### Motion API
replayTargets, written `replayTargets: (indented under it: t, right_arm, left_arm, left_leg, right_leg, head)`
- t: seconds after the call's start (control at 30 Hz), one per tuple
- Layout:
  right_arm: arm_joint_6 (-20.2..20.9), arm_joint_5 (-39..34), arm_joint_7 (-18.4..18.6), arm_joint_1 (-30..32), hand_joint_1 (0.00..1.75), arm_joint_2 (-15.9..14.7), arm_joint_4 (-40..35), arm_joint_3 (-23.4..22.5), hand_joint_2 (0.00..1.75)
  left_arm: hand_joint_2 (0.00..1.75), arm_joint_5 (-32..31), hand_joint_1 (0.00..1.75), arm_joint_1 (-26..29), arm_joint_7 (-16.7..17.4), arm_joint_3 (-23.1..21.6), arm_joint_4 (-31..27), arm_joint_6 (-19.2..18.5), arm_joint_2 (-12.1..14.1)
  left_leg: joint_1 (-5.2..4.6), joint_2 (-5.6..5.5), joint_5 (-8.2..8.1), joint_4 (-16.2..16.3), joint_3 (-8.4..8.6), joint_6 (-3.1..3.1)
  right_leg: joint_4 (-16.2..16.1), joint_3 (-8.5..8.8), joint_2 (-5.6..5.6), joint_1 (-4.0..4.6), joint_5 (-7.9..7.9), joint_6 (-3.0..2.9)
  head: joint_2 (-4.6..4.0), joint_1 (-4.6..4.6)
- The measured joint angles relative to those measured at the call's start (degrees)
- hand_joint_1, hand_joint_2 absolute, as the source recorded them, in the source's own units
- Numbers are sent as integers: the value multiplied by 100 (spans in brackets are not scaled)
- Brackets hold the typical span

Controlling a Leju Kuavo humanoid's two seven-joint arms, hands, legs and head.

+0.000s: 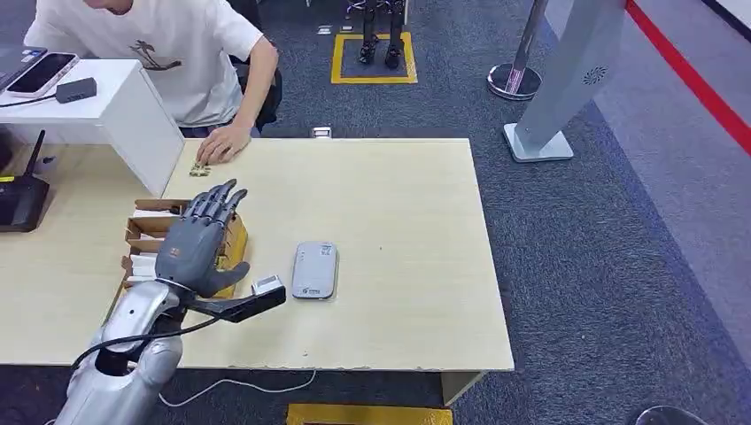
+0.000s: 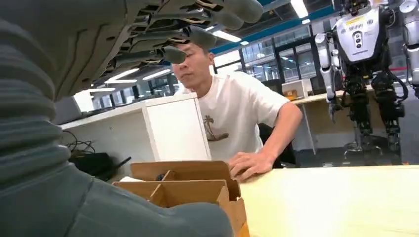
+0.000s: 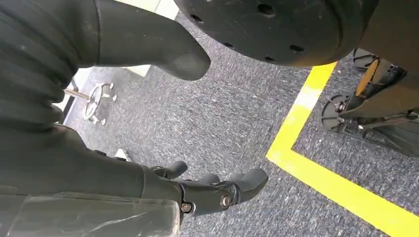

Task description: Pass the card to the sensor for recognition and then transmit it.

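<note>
My left hand [image 1: 202, 239] hovers open over the cardboard divider box [image 1: 142, 239], holding nothing.

From the head, the grey sensor [image 1: 314, 269] lies beside the box; I cannot tell where the card is. My right hand [image 3: 217, 190] hangs empty, fingers loosely apart, above carpet.

Sensor [image 1: 314, 269] on table [image 1: 398, 230], right of divided box [image 1: 146, 232].

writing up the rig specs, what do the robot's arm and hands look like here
The left arm is silver metal with a black cable looping along it. The left hand is dark grey with darker segmented fingers and a thick thumb. The right hand has a grey ribbed cover and dark fingers.
</note>
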Motion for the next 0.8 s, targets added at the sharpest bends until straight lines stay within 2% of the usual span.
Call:
replayTargets:
  t: [0.07, 0.23, 0.37, 0.57, 0.8]
  right_arm:
    - [0, -18, 0, 6, 0, 0, 2, -26, 175]
    - [0, -96, 20, 15, 0, 0, 2, -74, 175]
    - [0, -96, 20, 20, 0, 0, 4, -89, 175]
    - [0, -109, 20, 25, 0, 0, 4, -133, 175]
    - [0, -179, 20, 23, 0, 0, 4, -212, 175]
  left_arm:
    - [175, 4, 0, 67, 9, -13, -46, -2, 67]
    - [175, -142, 0, 409, 352, -13, -256, -98, 341]
    - [175, -319, 0, 681, 444, -9, -415, -105, 504]
    - [175, -700, 0, 1132, 621, 138, -669, -68, 553]
    - [175, -1040, 0, 1697, 719, 534, -1021, -31, 531]
  left_leg:
    - [0, 0, 0, 0, -1, 0]
    - [0, 5, -1, -1, 0, 0]
    - [1, -5, -1, -1, -3, 1]
    - [1, -4, -1, -2, -1, 1]
    - [1, -4, -3, -2, -2, 3]
  right_leg:
    - [0, 0, 0, 0, 0, 0]
    - [0, 0, 2, 0, -1, 0]
    - [0, 3, -10, 1, -7, 2]
    - [0, 3, -7, 0, -7, 1]
    - [-1, 3, -8, 0, -9, 1]
  head:
    - [0, 0]
    - [0, -2]
    - [0, 0]
    - [0, -2]
    - [0, 0]
